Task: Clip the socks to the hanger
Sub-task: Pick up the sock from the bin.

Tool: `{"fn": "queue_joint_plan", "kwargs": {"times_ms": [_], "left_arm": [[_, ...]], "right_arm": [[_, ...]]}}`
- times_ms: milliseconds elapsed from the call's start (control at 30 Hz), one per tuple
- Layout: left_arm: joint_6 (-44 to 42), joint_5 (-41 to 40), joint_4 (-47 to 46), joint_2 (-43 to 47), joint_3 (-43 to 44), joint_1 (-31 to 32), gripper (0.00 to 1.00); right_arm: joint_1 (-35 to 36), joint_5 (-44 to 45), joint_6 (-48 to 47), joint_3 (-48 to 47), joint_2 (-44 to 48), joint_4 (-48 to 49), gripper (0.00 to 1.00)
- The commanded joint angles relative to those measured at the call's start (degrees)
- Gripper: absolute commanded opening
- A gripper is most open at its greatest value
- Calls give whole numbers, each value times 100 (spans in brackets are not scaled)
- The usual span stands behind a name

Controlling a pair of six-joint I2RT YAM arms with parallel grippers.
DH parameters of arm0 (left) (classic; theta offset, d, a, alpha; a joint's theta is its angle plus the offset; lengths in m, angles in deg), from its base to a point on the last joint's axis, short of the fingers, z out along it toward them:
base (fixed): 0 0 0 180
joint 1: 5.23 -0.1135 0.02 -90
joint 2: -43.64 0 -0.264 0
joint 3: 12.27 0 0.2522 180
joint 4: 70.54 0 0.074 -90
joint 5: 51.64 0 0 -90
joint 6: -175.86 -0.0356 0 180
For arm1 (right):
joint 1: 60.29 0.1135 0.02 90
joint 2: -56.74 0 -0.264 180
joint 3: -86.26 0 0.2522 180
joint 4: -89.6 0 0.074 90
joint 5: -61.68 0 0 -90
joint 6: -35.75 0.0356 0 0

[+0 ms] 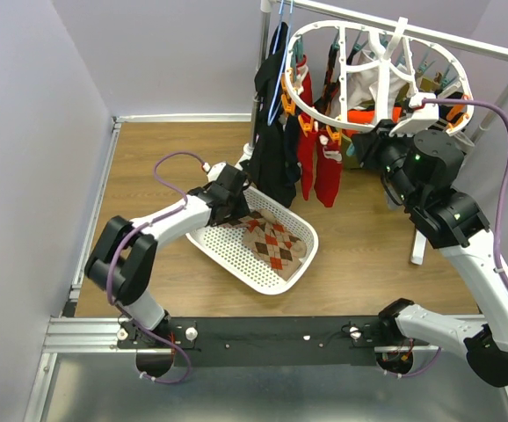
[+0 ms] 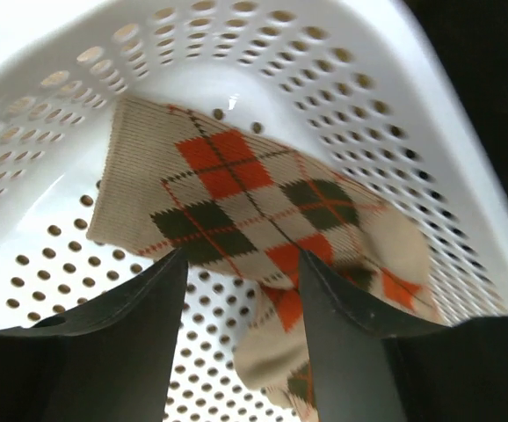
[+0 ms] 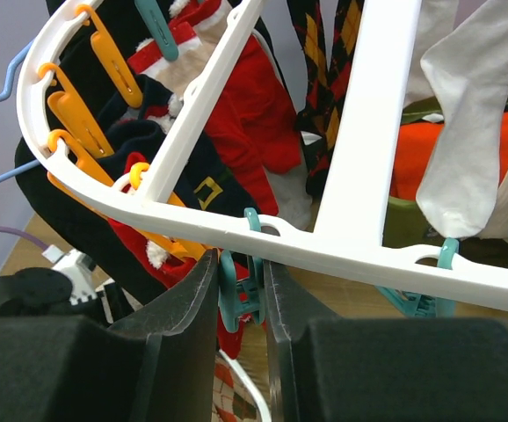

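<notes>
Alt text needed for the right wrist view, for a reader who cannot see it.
The right gripper pinches a teal clip hanging under the rim of the white hanger. Behind hang red socks and navy socks, with orange clips along the rim at left and a white sock at right.

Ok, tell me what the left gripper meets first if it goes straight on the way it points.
Probably the argyle sock in the white basket, just beyond the open fingers; the gap is unclear.
</notes>
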Motion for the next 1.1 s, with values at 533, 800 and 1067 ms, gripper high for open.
{"fn": "queue_joint_plan", "kwargs": {"times_ms": [533, 800, 1067], "left_arm": [[639, -160, 101, -1662, 275, -275, 38], [498, -264, 127, -1645, -16, -284, 1], [226, -1924, 768, -338, 308, -267, 0]], "right_arm": [[-7, -251, -61, 66, 22, 172, 11], [-7, -207, -79, 84, 66, 181, 11], [-7, -172, -132, -21, 57, 172, 11]]}}
